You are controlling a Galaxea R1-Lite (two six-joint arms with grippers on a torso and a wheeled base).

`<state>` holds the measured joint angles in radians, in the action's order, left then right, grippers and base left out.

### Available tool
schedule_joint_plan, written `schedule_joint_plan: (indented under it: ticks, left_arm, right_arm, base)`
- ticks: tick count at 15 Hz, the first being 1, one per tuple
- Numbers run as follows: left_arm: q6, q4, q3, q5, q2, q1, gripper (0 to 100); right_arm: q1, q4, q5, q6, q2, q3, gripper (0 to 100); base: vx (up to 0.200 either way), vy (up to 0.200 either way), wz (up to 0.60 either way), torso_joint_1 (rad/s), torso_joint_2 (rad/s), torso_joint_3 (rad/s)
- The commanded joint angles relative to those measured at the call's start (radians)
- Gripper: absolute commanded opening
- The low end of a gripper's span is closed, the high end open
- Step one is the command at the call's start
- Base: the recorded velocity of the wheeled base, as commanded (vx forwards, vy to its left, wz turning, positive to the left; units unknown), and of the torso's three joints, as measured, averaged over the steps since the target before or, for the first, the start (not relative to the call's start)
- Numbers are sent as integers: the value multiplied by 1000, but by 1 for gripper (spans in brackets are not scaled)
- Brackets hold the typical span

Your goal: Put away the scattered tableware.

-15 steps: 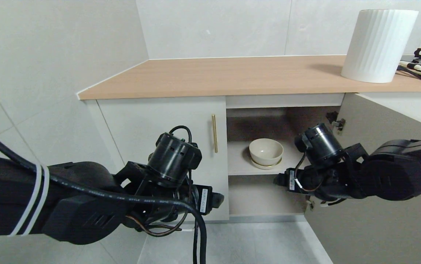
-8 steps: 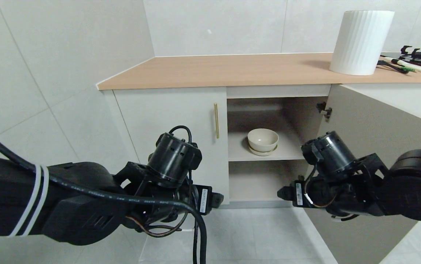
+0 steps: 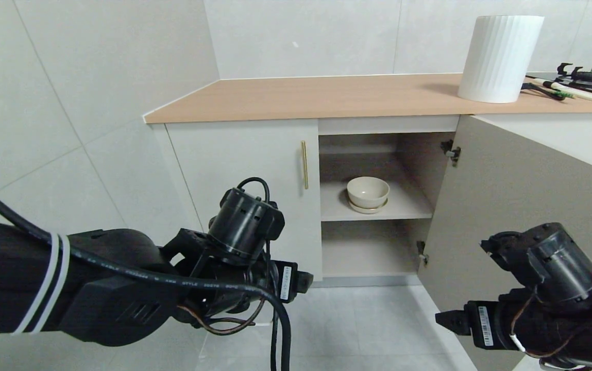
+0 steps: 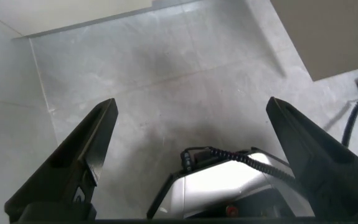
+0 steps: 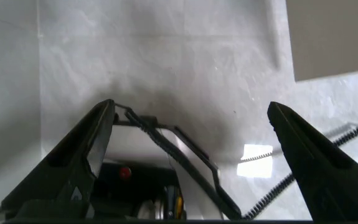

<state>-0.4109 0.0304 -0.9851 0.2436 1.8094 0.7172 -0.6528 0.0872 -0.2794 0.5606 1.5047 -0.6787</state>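
Bowl, round, cream and ceramic-looking (image 3: 368, 191), sitting on a shallow cream plate (image 3: 367, 209) on the upper shelf (image 3: 409, 206) of the open grey cupboard, below the long wooden tabletop (image 3: 301, 98). I judge the bowl stiff, smooth-glazed, fairly light and breakable. The rim is where I would grip, one finger inside and one outside, gently.

On the tabletop, beside a tall white ribbed cylinder (image 3: 499, 51), lie long thin utensils (image 3: 569, 91). I cannot tell what kind. They look light and awkward to pinch flat.

From the head view I get the cupboard, its swung-out door (image 3: 507, 196) and the bowl. The wrist views give me what it hides: the left jaws and the right jaws each spread wide, holding nothing, over pale floor tiles (image 4: 166, 62).
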Motion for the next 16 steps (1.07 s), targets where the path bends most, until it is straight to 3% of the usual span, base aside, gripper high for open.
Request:
schedule_joint_plan:
  ticks: [1, 10, 15, 16]
  left_arm:
    - [0, 0, 0, 0, 4, 1, 100]
    - [0, 0, 0, 3, -1, 1, 100]
    - [0, 0, 0, 8, -2, 1, 100]
    - [0, 0, -1, 8, -4, 1, 100]
  right_arm:
    - [-1, 0, -1, 2, -34, 27, 100]
    - [-1, 71, -1, 50, -66, 61, 100]
    - [28, 177, -3, 65, -155, 94, 100]
    - [90, 226, -7, 88, -198, 94, 100]
  base:
    - [0, -200, 0, 2, 7, -2]
    - [0, -200, 0, 4, 2, 4]
    - [0, 0, 0, 0, 0, 0]
    - [0, 0, 0, 0, 0, 0]
